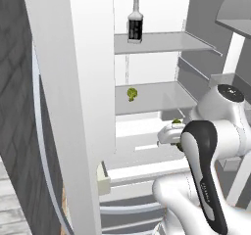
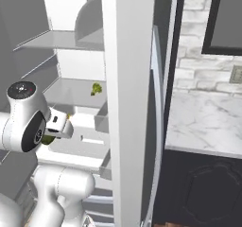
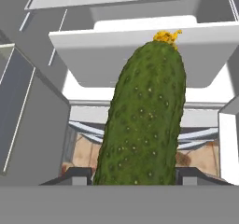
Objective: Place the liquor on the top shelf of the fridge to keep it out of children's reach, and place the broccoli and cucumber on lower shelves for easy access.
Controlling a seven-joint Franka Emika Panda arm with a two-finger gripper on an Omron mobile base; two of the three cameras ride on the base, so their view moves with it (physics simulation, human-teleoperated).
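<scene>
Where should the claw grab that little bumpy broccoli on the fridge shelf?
Probably around the small yellow-green bumpy broccoli's rounded head, coming straight in from the open front of the fridge. It sits alone on the grey glass shelf, too small to see how its stalk lies.

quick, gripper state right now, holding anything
Gripper: closed on the cucumber, which stands up between the two fingertips.

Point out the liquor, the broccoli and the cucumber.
liquor (image 1: pixel 135 27): left base view, black label on its body.
broccoli (image 1: pixel 131 93): left base view, floret head.
cucumber (image 3: pixel 144 125): hand view, mid-body.
</scene>
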